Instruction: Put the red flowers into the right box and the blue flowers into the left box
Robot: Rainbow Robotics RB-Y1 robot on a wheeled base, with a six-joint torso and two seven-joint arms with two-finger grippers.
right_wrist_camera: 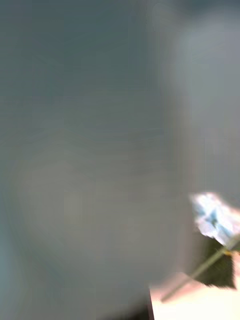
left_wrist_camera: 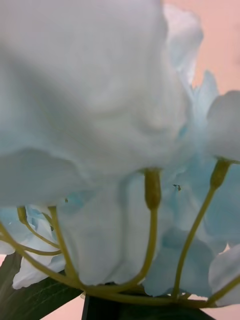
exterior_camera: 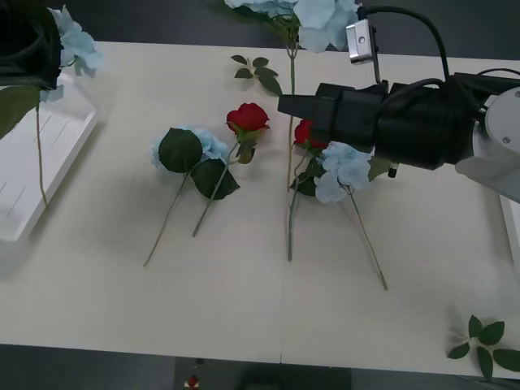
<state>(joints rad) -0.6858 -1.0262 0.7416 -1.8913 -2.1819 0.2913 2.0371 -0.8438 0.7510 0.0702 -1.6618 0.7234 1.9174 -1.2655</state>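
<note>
My left gripper [exterior_camera: 28, 45] hangs at the far left above the left box [exterior_camera: 49, 175], shut on a blue flower [exterior_camera: 77, 45]; its stem dangles over the box and its pale petals [left_wrist_camera: 100, 100] crowd the left wrist view. My right gripper [exterior_camera: 286, 104] reaches over the table's middle, just above a red flower [exterior_camera: 305, 132] and holding the long stem of a blue flower [exterior_camera: 317, 16]. A second red flower [exterior_camera: 248, 118] lies left of it. Two more blue flowers [exterior_camera: 199, 150] [exterior_camera: 343, 168] lie nearby. The right box [exterior_camera: 512, 231] shows as a thin rim at the right edge.
A green leaf sprig [exterior_camera: 257, 71] lies at the back of the table and another [exterior_camera: 486, 341] at the front right corner. A blue flower [right_wrist_camera: 215, 220] with its stem shows in the right wrist view past a blurred grey mass.
</note>
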